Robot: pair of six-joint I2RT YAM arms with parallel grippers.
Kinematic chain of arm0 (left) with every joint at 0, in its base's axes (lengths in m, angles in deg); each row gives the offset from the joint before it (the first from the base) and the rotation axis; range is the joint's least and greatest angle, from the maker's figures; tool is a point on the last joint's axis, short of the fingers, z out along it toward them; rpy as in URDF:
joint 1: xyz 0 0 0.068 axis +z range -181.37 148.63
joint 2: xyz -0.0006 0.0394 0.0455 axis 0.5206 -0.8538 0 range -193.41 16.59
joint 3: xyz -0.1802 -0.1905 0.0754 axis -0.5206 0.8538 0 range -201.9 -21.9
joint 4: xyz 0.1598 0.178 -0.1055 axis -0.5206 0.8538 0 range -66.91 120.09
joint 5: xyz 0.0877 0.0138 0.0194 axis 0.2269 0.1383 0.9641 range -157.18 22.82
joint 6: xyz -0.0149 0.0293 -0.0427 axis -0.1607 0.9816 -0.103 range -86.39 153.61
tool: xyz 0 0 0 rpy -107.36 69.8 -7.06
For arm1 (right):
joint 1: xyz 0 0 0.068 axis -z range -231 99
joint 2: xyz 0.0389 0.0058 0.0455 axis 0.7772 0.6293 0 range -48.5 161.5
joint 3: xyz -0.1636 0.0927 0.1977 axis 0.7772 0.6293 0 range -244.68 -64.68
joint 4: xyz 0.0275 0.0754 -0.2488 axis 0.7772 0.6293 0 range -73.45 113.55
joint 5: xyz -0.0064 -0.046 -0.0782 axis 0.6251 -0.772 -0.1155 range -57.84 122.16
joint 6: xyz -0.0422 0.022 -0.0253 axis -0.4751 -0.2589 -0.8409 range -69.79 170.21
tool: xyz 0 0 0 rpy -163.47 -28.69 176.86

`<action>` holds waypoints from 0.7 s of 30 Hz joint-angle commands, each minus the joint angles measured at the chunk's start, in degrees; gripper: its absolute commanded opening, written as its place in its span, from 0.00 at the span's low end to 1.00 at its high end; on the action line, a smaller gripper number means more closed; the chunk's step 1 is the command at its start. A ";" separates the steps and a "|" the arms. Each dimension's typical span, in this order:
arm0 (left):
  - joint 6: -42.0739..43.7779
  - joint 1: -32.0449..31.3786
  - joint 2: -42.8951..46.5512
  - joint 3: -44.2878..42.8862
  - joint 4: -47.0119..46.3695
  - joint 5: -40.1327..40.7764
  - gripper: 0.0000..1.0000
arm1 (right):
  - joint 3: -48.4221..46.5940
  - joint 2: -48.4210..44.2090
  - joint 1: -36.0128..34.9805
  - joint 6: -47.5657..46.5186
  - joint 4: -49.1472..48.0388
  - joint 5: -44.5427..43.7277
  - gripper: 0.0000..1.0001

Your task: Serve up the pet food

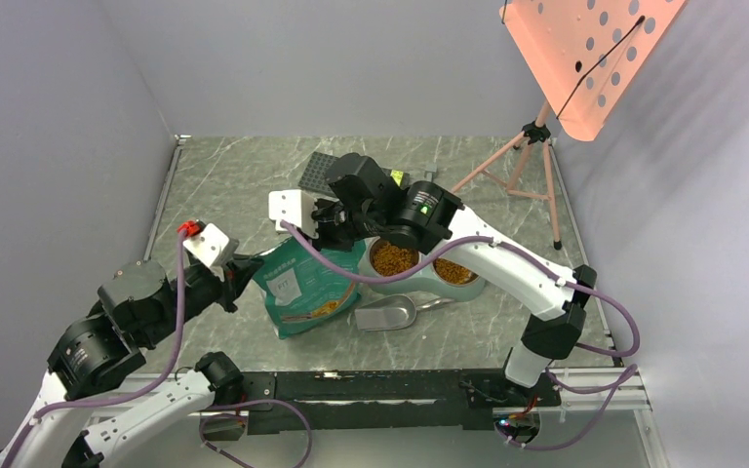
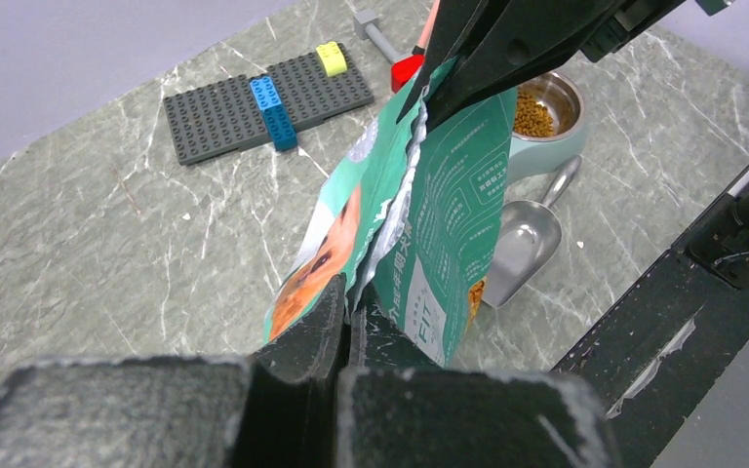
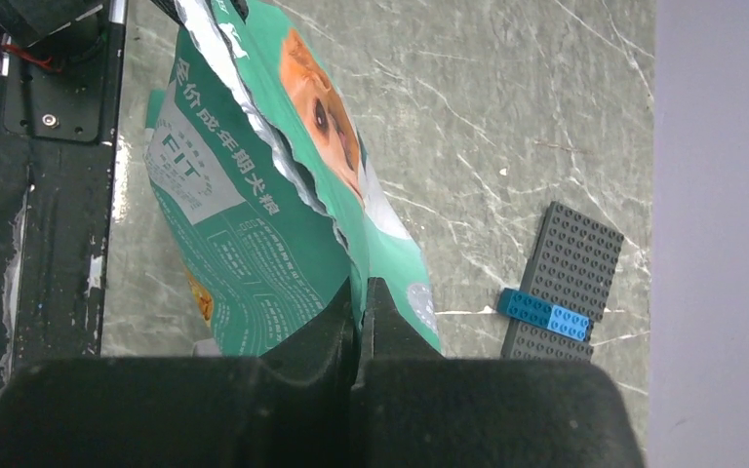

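Top view: left gripper [image 1: 246, 273] is clamped on the pouch [image 1: 307, 283] at the end nearest the table's [image 1: 234, 175] left edge. Right gripper [image 1: 324, 231] is pinched on the pouch's far end. The bag spans between the two, about mid-table (I can't tell whether its bottom touches the surface). Pet food [image 1: 393, 258] fills both bowls of the dish [image 1: 417, 283], just beside the pouch on the right-edge side. A little more shows through the pouch's window. The scoop [image 1: 387, 314] lies between the dish and the near edge, just beside the dish. A grey baseplate [image 1: 320, 171] sits toward the far edge and a pink tripod [image 1: 536, 146] stands at the far right corner.

Left wrist: my fingers are closed flat on the pouch's rim, with the silver lining showing along the open mouth. The right gripper's fingers bite the same rim at the other end. One kibble-filled bowl and the scoop are visible past the bag. The baseplate carries a blue brick [image 2: 273, 107] and a yellow brick [image 2: 332, 57].

Right wrist: jaws are together on the torn top edge, with the dog print facing the far side. Kibble shows at the window low on the bag.
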 commanded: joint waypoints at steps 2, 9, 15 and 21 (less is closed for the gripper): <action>-1.47 -0.18 -0.72 -1.50 -0.08 -2.78 0.00 | -1.98 -1.06 2.54 -1.06 2.09 -6.48 0.00; -1.18 -0.18 -6.27 -1.76 -4.71 -4.17 0.38 | -6.73 1.25 2.54 0.70 2.80 -0.16 0.00; 1.01 -0.21 -8.08 -3.40 -5.07 -2.03 0.00 | -2.69 -0.98 2.69 1.68 -0.50 -1.15 0.14; 0.43 -0.18 -5.24 -1.43 -7.03 -1.09 0.00 | 3.31 -5.81 7.98 4.36 -3.87 -1.65 0.28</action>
